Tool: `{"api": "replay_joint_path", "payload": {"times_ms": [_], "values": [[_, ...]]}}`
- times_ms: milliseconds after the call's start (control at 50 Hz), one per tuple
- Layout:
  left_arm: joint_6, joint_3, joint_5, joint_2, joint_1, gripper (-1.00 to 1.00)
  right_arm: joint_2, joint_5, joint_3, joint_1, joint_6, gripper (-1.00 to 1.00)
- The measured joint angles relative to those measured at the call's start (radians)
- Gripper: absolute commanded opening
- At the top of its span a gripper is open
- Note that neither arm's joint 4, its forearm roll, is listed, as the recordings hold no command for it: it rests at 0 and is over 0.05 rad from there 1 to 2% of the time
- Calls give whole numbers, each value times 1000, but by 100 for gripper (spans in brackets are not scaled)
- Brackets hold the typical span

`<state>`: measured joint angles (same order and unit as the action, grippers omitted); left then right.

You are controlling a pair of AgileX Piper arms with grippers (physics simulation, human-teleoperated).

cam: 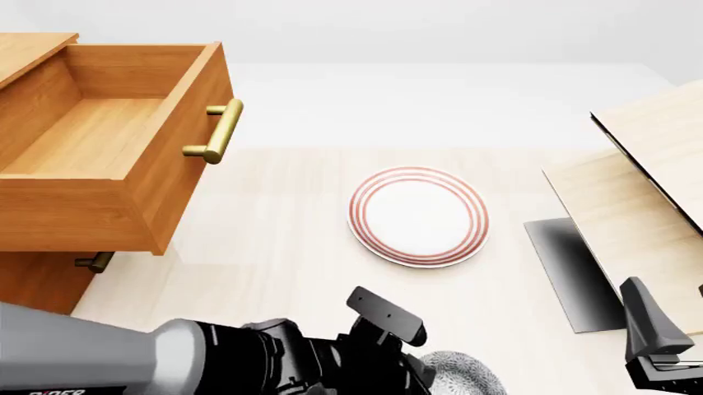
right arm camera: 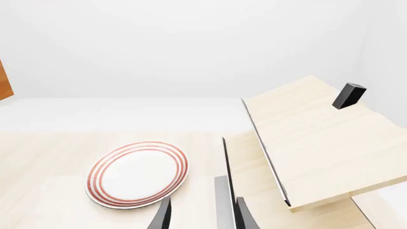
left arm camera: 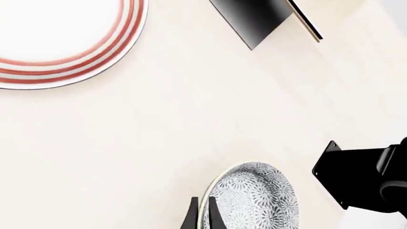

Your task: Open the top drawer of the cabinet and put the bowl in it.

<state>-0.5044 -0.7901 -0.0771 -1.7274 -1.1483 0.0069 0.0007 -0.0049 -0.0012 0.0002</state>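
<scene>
Holding the bowl by its rim in my left pincer, low over the desk, I should lift clear of the red-ringed plate, then swing to the top drawer, already pulled out. My right pincer hangs parted, holding nothing.

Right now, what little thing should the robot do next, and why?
Probably lift the bowl and carry it toward the top drawer: that drawer already stands pulled out and empty, and the left gripper has its fingers astride the bowl's rim, seemingly gripping it.
</scene>
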Motion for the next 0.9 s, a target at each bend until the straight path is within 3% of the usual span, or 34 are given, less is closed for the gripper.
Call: {"api": "replay_joint_path", "payload": {"times_ms": [900], "values": [[88,-93,261,204,89,-100,0,0,0,0,0,100]]}}
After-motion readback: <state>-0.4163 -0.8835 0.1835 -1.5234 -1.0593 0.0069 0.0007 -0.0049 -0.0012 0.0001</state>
